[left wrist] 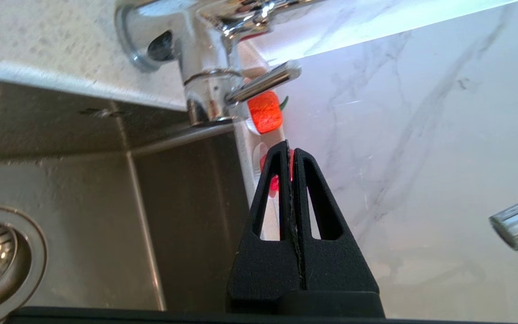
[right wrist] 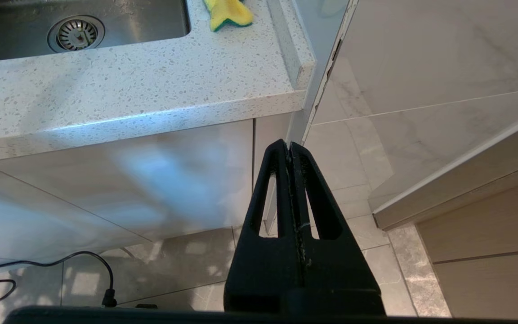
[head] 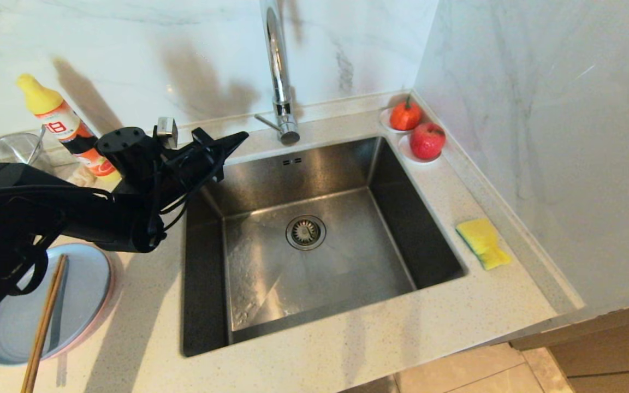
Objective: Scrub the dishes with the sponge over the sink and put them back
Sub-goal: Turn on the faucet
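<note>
The light blue plate (head: 77,295) lies on the counter left of the sink (head: 347,262), with the rim of a pink plate (head: 108,300) showing under it. Chopsticks (head: 44,322) rest across the blue plate. The yellow sponge (head: 482,243) (right wrist: 227,13) lies on the counter right of the sink. My left gripper (head: 241,136) (left wrist: 291,150) is shut and empty, held level over the sink's back left corner and pointing at the faucet base (left wrist: 205,81). My right gripper (right wrist: 289,145) hangs shut and empty above counter level, out past the counter's front edge.
The tall chrome faucet (head: 279,82) stands behind the sink, its lever (left wrist: 263,81) close to my left fingertips. A detergent bottle (head: 69,128) and a glass bowl (head: 6,150) stand at the back left. Two fruits on white saucers (head: 427,140) sit at the back right corner.
</note>
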`<state>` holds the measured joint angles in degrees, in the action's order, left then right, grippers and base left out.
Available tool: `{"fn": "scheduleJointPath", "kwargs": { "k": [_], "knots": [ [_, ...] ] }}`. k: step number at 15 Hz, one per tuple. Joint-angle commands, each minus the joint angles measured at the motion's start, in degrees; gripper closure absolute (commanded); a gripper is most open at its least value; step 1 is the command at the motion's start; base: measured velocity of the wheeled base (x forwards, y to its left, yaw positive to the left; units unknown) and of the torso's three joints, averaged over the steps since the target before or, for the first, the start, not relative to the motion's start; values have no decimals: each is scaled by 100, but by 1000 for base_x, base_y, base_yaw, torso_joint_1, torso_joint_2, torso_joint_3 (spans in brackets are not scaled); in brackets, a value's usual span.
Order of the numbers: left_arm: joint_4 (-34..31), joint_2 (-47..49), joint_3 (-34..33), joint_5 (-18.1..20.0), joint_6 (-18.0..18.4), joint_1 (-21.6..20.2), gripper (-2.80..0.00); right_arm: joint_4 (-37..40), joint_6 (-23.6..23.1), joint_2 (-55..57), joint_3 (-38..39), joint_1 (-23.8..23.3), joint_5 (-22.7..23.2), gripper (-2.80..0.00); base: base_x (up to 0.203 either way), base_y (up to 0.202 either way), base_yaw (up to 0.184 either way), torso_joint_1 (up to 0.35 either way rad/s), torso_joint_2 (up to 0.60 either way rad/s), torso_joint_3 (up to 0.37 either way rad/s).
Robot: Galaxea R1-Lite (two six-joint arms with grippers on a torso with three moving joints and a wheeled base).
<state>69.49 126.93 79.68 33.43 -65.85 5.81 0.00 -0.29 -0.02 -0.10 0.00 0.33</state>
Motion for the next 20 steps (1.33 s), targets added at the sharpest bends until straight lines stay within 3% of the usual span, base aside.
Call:
{"fn": "scheduleJointPath", "kwargs": {
  "k": [1, 20],
  "knots": [
    [12, 17, 166, 24, -41, 7, 0, 0, 3, 2, 1, 0, 2, 0, 0, 0, 0, 0, 0, 0],
    [-58, 130, 314, 41, -68, 266, 0, 0, -6, 2, 1, 0, 2, 0, 0, 0, 0, 0, 0, 0]
  ]
}}
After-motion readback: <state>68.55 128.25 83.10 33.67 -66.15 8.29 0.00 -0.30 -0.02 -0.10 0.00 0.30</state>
